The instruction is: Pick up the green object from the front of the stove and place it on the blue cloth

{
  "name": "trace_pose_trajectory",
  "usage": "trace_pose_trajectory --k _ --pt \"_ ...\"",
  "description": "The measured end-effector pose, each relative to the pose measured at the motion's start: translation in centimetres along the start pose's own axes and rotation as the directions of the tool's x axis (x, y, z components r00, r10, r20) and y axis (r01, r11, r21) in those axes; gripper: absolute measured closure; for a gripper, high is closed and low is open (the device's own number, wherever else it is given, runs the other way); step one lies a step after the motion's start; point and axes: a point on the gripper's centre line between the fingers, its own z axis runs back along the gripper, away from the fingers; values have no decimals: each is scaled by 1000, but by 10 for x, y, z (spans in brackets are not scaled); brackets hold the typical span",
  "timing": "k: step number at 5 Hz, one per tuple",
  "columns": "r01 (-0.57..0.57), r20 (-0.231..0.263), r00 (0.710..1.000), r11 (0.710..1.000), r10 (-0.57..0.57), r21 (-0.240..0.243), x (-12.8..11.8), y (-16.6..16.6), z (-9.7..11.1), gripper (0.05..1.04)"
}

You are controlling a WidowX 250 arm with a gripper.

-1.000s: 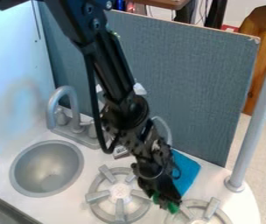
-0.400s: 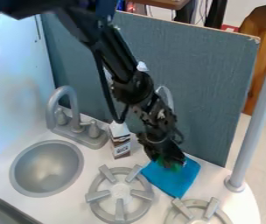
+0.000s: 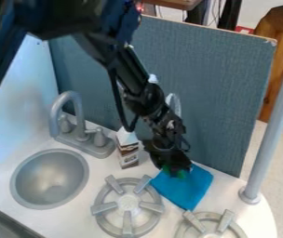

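Observation:
Over the upper edge of a blue cloth, right of centre, is the gripper (image 3: 174, 170), hanging down at a slant. A small green object (image 3: 181, 174) peeks out at its tip, mostly hidden by the black fingers, which are shut on it. Whether the object touches the cloth cannot be told. The blue cloth (image 3: 184, 191) lies flat on the white counter (image 3: 69, 221) against the foot of the grey-blue panel. To the gripper's left stands a white and brown carton (image 3: 128, 152), upright.
A grey burner (image 3: 127, 202) is left of the cloth, and a second burner (image 3: 207, 223) is below it. The sink (image 3: 49, 179) and faucet (image 3: 74, 109) are at the left. A grey pole (image 3: 269, 128) rises at the right, and the panel (image 3: 212, 88) stands behind.
The gripper has moved up and back from between the burners to over the cloth, the green object moving with it. Lately it shifted slightly left. The carton and more of the cloth are uncovered.

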Motion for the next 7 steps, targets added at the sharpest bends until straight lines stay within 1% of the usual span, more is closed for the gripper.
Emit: trace_pose_trajectory --k 1,2,3,4,5,6,7 --pt "-14 1 1000 1000 14 14 1 2 -13 518" --pt "-28 0 1000 999 28 36 3 4 -21 464" --pt "-34 -2 999 998 34 44 2 4 -22 166" --pt "-29 -5 1000 999 29 42 1 4 -22 77" --pt "-27 -38 999 999 28 20 -18 0 -21 81" --pt "-16 -14 1000 1000 15 -15 -9 -2 14 83" --pt "19 -67 997 998 -24 -68 -19 1 53 83"
